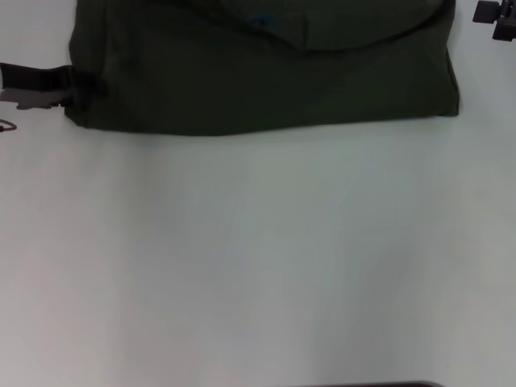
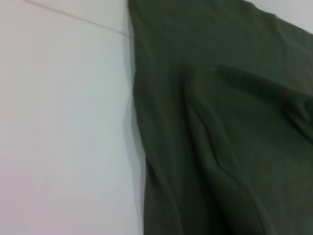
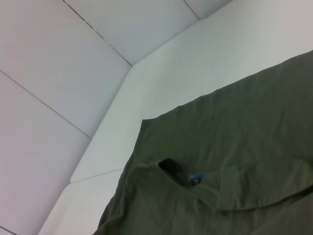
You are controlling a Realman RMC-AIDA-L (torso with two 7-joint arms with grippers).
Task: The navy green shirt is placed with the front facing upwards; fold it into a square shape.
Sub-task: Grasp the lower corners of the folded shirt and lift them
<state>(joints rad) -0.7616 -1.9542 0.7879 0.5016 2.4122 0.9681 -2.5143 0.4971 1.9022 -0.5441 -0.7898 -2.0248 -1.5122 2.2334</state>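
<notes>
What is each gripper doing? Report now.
Left gripper: at the left edge of the dark olive-green cotton shirt; grip cannot be told.
Right gripper: beside the shirt's right edge; cannot be told.

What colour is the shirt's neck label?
Blue; the neck label on the shirt shows best in the right wrist view.

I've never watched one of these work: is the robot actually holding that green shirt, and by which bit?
The left gripper sits at the navy green shirt's near-left corner, but an actual pinch cannot be told. The right gripper is off the fabric, holding nothing.
</notes>
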